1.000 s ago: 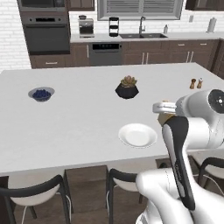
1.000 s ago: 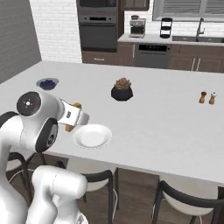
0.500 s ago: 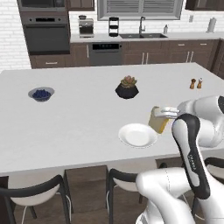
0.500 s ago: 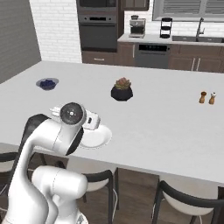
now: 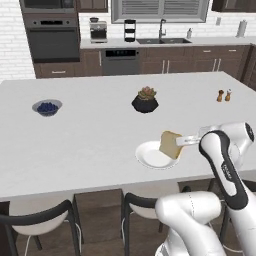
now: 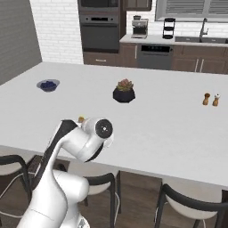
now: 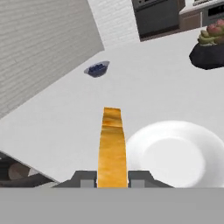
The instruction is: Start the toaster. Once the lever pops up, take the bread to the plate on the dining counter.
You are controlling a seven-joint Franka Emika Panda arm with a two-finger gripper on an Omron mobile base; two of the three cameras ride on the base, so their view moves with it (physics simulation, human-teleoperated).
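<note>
The bread [image 5: 170, 144], a tan slice with a darker crust, is held on edge with my gripper [image 5: 183, 141] shut on it. It hangs just above the right rim of the white plate [image 5: 150, 158], near the front edge of the dining counter [image 5: 90, 140]. In the hand view the bread [image 7: 112, 144] rises between my fingertips [image 7: 86, 179], with the plate [image 7: 183, 153] right beside it. In the right base view my arm covers the plate, and a corner of the bread [image 6: 81, 119] peeks out. The toaster is out of view.
A small bowl of blue berries [image 5: 47, 107] sits at the counter's far left. A potted succulent [image 5: 145, 100] stands behind the plate, and salt and pepper shakers [image 5: 224, 95] stand at the far right. Dark chairs [image 5: 45, 220] line the near edge.
My arm has carried the bread down and to the left, from beside the plate to just over its right rim. The grip on the slice has held.
</note>
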